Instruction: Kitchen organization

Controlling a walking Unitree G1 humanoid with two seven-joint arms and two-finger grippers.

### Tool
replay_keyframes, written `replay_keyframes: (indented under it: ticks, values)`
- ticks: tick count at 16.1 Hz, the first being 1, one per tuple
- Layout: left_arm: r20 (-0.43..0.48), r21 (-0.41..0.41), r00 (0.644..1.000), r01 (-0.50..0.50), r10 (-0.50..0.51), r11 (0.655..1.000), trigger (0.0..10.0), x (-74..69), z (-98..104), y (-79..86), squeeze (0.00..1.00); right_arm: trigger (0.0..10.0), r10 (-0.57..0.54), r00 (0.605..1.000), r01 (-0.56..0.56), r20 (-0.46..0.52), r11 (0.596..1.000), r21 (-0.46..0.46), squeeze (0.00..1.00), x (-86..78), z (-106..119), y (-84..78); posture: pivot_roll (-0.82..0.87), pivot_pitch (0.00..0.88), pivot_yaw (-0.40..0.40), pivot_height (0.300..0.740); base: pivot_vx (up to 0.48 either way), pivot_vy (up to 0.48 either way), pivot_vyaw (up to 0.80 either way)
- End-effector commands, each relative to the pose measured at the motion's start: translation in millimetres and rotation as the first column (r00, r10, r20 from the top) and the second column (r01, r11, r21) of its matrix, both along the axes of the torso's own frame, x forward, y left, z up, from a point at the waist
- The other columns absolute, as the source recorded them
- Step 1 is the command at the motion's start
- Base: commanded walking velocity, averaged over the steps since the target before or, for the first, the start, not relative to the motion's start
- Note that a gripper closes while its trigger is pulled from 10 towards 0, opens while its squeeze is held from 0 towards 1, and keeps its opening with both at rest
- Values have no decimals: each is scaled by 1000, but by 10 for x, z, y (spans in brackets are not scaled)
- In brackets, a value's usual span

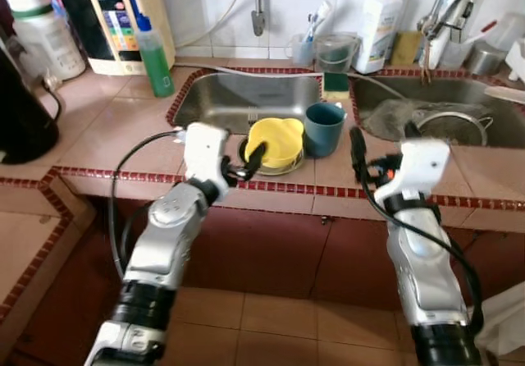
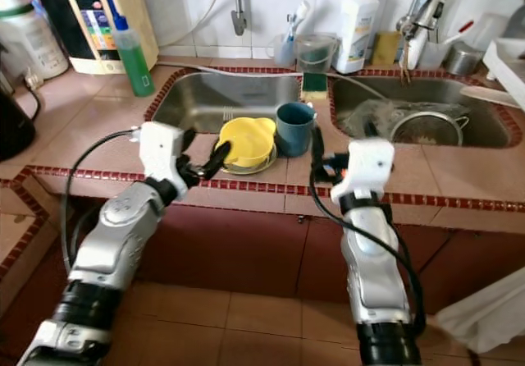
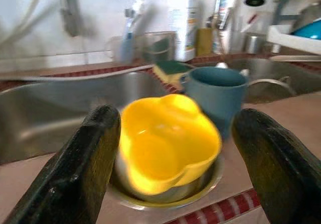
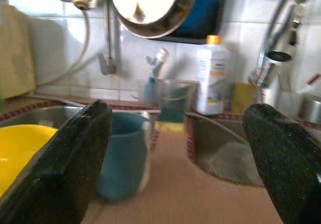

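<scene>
Two tools spread wide, empty, lobed glossy yellow bowl (image 1: 276,140), round teal cup (image 1: 324,129) touching.

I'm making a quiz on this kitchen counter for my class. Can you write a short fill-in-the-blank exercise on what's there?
1. The yellow bowl sits in a shallow ____ dish.
2. Beside the yellow bowl stands a blue ____.
3. The left tool has its fingers ____, just short of the yellow bowl.
4. The green sponge lies on the divider between the two ____.

Missing words: metal; cup; open; sinks
</scene>
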State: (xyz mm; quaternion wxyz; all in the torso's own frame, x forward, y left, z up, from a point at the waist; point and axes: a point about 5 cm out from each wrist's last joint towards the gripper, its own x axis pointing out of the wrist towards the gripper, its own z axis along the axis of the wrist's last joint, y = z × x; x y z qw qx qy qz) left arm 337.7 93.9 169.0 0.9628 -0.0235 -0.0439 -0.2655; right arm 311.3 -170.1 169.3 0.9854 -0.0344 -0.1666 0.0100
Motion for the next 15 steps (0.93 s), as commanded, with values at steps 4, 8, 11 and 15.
replay_keyframes:
  ticks: [4, 8, 11, 15]
  values:
    - [39, 20, 999, 22, -23, 1000, 10000, 45, 36, -85, 0, 10000, 10, 1000, -11, 17, 1000, 19, 0, 32, 30, 23, -133, 0, 79, 732, 0, 0, 0]
    - [50, 71, 988, -147, 143, 987, 10000, -30, -107, 260, 0, 10000, 68, 997, -68, -21, 998, 3, 0, 33, -42, 114, -97, 0, 40, 732, 0, 0, 0]
    - [25, 178, 963, -268, 268, 947, 10000, -294, -439, 663, 0, 10000, 89, 992, -92, -91, 995, -30, 0, -135, -277, 102, -69, 0, 17, 732, 0, 0, 0]
    - [-30, 167, 938, -336, 345, 927, 10000, -575, -658, 923, 0, 10000, 92, 981, -101, -169, 994, -48, 0, -279, -477, 22, -46, 0, -10, 732, 0, 0, 0]
